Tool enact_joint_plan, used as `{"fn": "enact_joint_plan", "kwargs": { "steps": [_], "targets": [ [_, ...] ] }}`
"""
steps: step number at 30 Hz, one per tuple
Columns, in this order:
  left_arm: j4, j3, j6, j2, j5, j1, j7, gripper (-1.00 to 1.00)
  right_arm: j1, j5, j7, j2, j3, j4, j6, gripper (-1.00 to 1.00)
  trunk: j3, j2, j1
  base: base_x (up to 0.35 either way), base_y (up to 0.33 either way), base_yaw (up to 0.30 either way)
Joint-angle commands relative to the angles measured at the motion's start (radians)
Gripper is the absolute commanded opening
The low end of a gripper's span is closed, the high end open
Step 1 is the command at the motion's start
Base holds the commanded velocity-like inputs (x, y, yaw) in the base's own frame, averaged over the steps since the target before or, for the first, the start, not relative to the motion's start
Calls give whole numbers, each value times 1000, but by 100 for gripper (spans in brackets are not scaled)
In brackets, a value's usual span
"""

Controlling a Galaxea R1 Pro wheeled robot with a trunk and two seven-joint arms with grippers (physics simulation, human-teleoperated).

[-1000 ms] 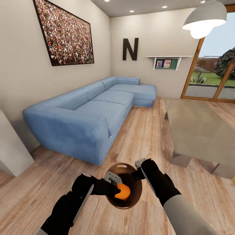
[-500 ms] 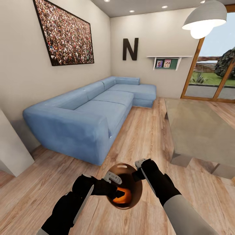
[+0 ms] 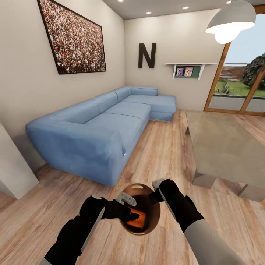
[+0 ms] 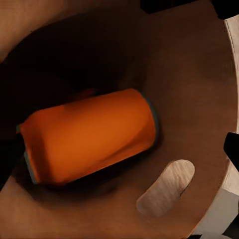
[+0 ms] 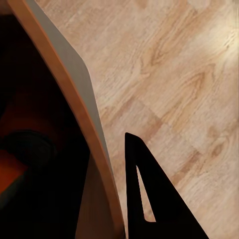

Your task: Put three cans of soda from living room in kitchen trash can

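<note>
While the right tool (image 3: 156, 191) pinches the bin (image 3: 151, 221) rim, the left wrist view shows 1 orange can (image 4: 89, 137) inside, left tool's state unclear.

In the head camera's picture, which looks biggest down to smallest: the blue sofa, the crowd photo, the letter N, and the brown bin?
As they look in that view:
1. Blue sofa
2. Crowd photo
3. Brown bin, though it sits much nearer the camera, so it looks larger than it really is
4. Letter N, on the far wall
</note>
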Motion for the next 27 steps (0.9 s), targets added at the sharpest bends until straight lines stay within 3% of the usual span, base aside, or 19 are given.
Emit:
{"fn": "enact_joint_plan", "kwargs": {
  "steps": [1,4,7,14,18,22,23,24,26,27],
  "targets": [
    [-13,0,-2,1,-8,0,0,100,0,-35,6,0,0,0,3,-100,0,0,0,0,0,0],
    [-93,2,0,4,-2,1,-19,100,0,-36,6,-1,1,1,3,-100,0,0,0,0,0,0],
    [-139,7,4,11,0,6,-91,100,0,-36,6,-1,0,1,3,-100,0,0,0,0,0,0],
    [-160,36,0,91,1,13,-278,100,0,-37,6,-2,-1,3,3,-100,0,0,0,0,0,0],
    [-162,146,0,124,2,15,-393,100,0,-37,6,-3,-2,5,3,-100,0,0,0,0,0,0],
    [-163,223,-1,165,2,16,-488,100,0,-37,6,-3,-2,6,3,-100,0,0,0,0,0,0],
    [-163,267,-1,184,2,16,-543,100,0,-37,6,-3,-2,6,3,-100,0,0,0,0,0,0],
    [-162,345,-7,209,0,16,-628,100,0,-37,6,-3,-2,7,3,-100,0,0,0,0,0,0],
    [-160,397,-19,225,-1,16,-675,100,0,-38,6,-3,-3,7,3,-100,0,0,0,0,0,0],
    [-158,445,-31,239,-2,16,-712,100,0,-38,6,-3,-4,7,3,-100,0,0,0,0,0,0]
  ]
}}
